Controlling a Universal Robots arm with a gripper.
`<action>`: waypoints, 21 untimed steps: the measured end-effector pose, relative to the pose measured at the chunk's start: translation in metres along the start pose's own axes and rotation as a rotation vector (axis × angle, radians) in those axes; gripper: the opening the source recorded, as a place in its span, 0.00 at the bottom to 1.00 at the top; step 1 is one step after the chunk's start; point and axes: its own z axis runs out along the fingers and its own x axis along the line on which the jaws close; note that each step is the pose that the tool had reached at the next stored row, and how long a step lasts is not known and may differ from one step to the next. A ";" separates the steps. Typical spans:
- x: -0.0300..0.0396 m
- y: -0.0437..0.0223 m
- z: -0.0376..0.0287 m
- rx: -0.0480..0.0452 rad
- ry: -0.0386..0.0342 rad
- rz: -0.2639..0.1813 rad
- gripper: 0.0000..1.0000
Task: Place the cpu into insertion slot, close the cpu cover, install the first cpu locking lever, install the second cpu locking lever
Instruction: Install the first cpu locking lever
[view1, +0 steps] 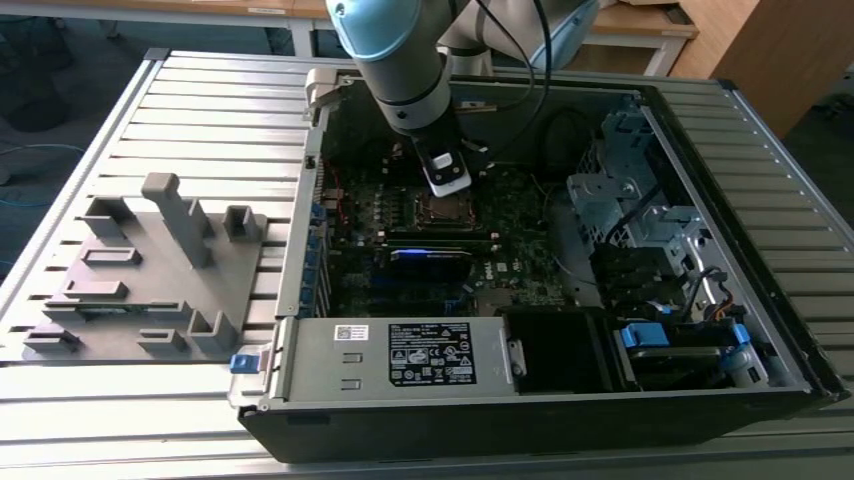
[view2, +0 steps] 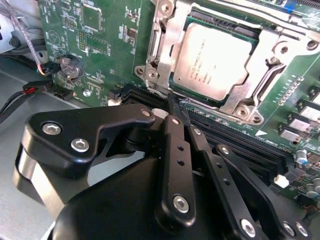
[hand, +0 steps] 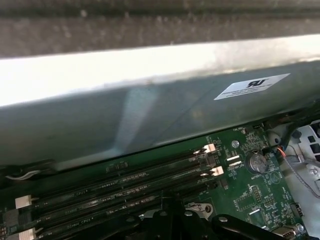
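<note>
I see the black two-finger end effector (view2: 176, 106) lowered into the open black computer case (view1: 534, 425), which lies on the slatted grey metal worktop (view1: 174, 90). Its thin fingers are pressed together with nothing between them, and their tips stand just at the edge of the small square black insertion slot (view2: 235, 26) on the dark green motherboard (view2: 100, 55). The flat square silver-grey cpu (view2: 212, 62) sits inside this slot. The thin silver-grey metal cpu cover (view2: 169, 42) lies flat around it. In the first wrist view the long black memory slots (hand: 125, 182) run along a grey metal wall (hand: 150, 125).
</note>
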 end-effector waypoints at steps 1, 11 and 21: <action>0.0000 0.0000 0.0000 0.0002 -0.0002 0.000 0.10; -0.0014 0.0003 0.0007 0.0000 -0.0004 0.001 0.10; -0.0016 0.0003 0.0006 -0.0059 0.0012 0.003 0.10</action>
